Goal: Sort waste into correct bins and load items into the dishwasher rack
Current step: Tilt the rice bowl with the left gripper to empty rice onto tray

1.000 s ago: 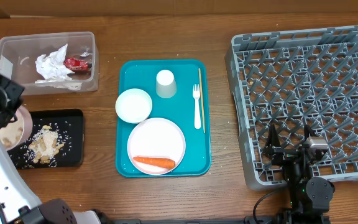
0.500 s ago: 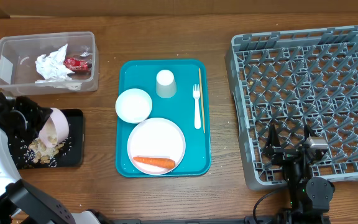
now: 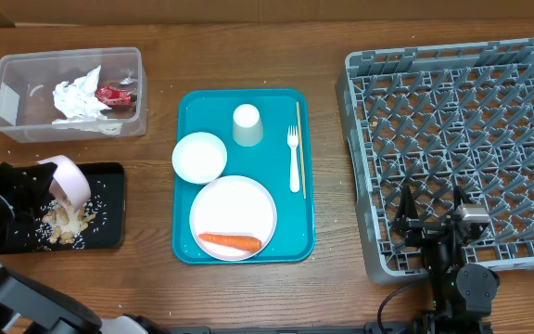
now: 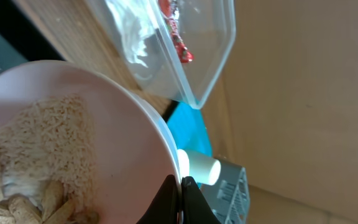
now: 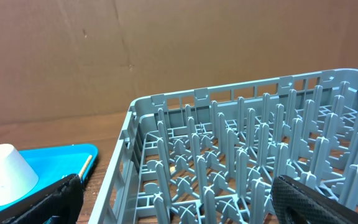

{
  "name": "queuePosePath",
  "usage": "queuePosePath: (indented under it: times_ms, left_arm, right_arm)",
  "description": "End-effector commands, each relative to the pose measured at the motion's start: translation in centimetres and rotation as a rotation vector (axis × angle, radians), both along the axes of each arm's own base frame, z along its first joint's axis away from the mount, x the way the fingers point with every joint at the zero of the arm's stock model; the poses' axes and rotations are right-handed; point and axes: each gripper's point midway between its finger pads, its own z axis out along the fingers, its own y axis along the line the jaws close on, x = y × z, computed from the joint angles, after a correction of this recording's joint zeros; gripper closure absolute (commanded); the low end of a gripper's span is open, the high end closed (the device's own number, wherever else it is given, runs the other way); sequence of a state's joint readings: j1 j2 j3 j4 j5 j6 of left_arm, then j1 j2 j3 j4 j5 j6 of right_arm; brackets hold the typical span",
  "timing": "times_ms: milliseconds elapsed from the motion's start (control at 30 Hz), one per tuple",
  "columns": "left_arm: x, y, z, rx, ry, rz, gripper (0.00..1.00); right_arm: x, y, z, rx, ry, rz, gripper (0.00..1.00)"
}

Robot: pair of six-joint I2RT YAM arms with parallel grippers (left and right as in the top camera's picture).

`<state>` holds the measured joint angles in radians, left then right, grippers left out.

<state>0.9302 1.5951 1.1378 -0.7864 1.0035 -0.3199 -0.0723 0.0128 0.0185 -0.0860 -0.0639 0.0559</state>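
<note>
Teal plastic forms the flat rectangular tray (image 3: 188,121) at the middle of the wooden tabletop (image 3: 341,297). On it rest a round white plate (image 3: 235,209) with an orange carrot (image 3: 230,243) along its near edge, a small white bowl (image 3: 199,156) at the left, a small pale cup (image 3: 247,124) at the far side, and a white plastic fork (image 3: 294,158) just beside a thin wooden stick (image 3: 298,139) at the right. At the left edge the left arm (image 3: 12,190) reaches in, and the left jaws are clenched on the rim of a second small white bowl (image 3: 68,178), tipped on its side over the shallow black rectangular tray (image 3: 109,237). White rice-like grains (image 4: 48,134) and beige nut-like bits (image 4: 17,208) sit inside that bowl, and more of both lie heaped on the black tray. Beyond it stands a clear rectangular plastic tub (image 3: 17,65) holding crumpled white paper (image 3: 80,100) and a red wrapper (image 3: 114,94). At the right sits the large square grey plastic dishwasher rack (image 3: 452,102). The right arm (image 3: 457,278) is at its near wall, and the right jaws are released, spread wide with nothing between them.
</note>
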Motion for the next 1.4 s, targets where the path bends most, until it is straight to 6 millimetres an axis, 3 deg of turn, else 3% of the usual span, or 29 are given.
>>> queuePosePath:
  times_ms: [0,167,367,500,700,1367]
  left_arm:
    - [0.8,-1.1,0.6,-0.115,-0.139,-0.08,0.96]
    - [1.2,-1.2,-1.4,-0.209,-0.145,-0.096,0.96]
    - [1.4,-1.2,-2.0,-0.257,-0.169,-0.105,0.96]
    - [1.6,-1.0,-1.3,-0.259,-0.217,-0.113,0.96]
    - [1.6,-1.3,1.3,-0.345,-0.342,-0.132,0.96]
    - [0.9,-2.1,0.4,-0.44,-0.229,-0.091,0.96]
  right_arm:
    - [0.0,-0.1,-0.1,-0.001,-0.006,-0.005,0.0]
    - [0.0,-0.1,-0.1,-0.001,-0.006,-0.006,0.0]
    - [0.0,-0.1,-0.1,-0.001,-0.006,-0.005,0.0]
    - [0.0,-0.1,-0.1,-0.001,-0.006,-0.006,0.0]
    - [0.0,-0.1,-0.1,-0.001,-0.006,-0.006,0.0]
    - [0.0,-0.1,-0.1,-0.001,-0.006,-0.005,0.0]
